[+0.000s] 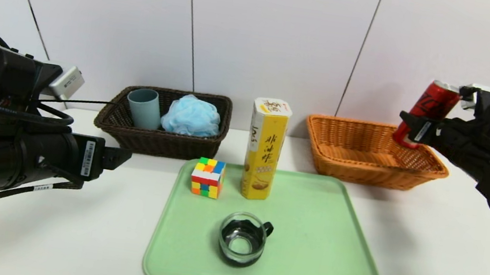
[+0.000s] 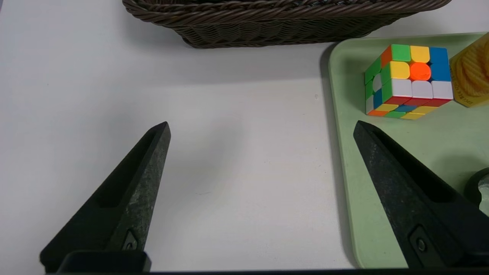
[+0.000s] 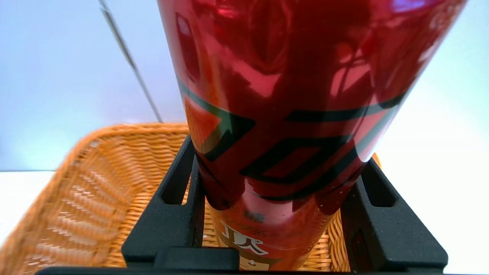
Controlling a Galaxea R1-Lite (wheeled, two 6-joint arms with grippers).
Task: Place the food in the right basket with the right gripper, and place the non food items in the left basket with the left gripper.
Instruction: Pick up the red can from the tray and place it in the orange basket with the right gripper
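Head view: the right gripper point(image 1: 417, 127) is clamped on the lower part of the red can point(image 1: 426, 111), holding it tilted above the near right edge of the orange basket point(image 1: 343, 143), which holds nothing yet. The left gripper point(image 2: 259, 130), fingers spread wide and holding nothing, hovers over the white table point(image 1: 447, 258) just left of the green tray point(image 1: 328, 262). Done so far: the blue-grey cup point(image 1: 144, 107) and the blue bath sponge point(image 1: 192, 116) lie in the dark basket point(image 1: 154, 142). Left to do: lower and release the can; move the yellow carton point(image 1: 264, 152) to the orange basket; move the puzzle cube point(image 1: 207, 177) and the glass mug point(image 1: 243, 239), all three on the tray, the last two to the dark basket
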